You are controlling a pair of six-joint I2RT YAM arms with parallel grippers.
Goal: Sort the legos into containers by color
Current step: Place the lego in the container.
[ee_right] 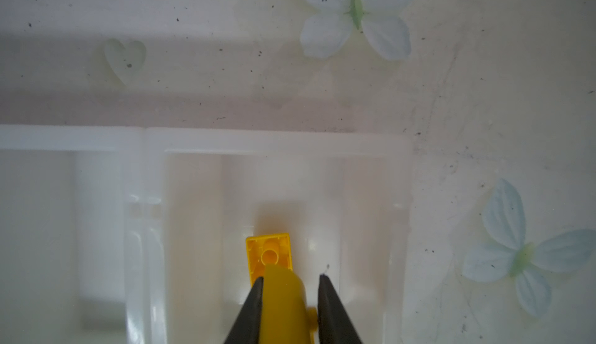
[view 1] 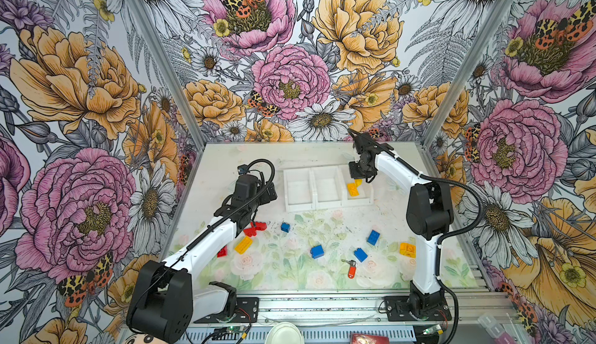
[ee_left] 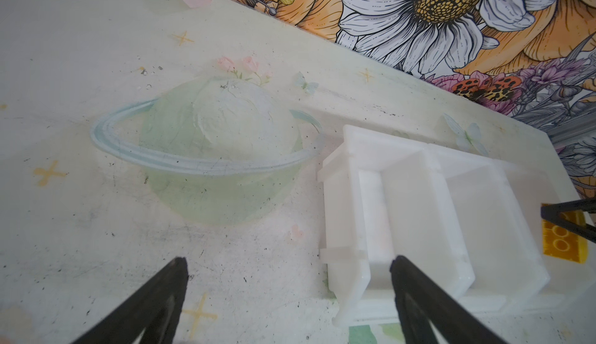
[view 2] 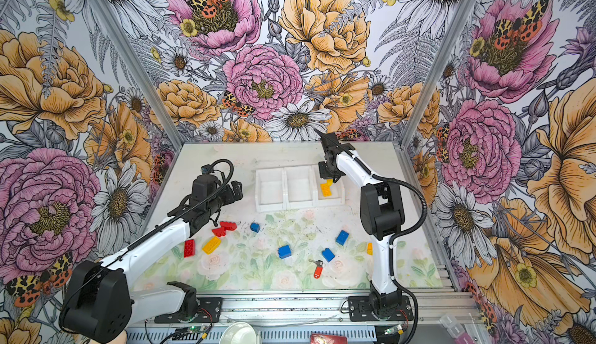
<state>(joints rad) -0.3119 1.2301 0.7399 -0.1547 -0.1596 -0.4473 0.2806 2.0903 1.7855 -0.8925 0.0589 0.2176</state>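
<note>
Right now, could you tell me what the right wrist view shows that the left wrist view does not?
Right wrist only: a stud of the yellow lego that the right gripper is shut on. Left wrist only: the open left gripper. Both: the white containers and the right gripper.

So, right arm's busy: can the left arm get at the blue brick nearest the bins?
Probably yes: the left gripper is open and empty, and the blue brick lies alone, nothing over it.
</note>
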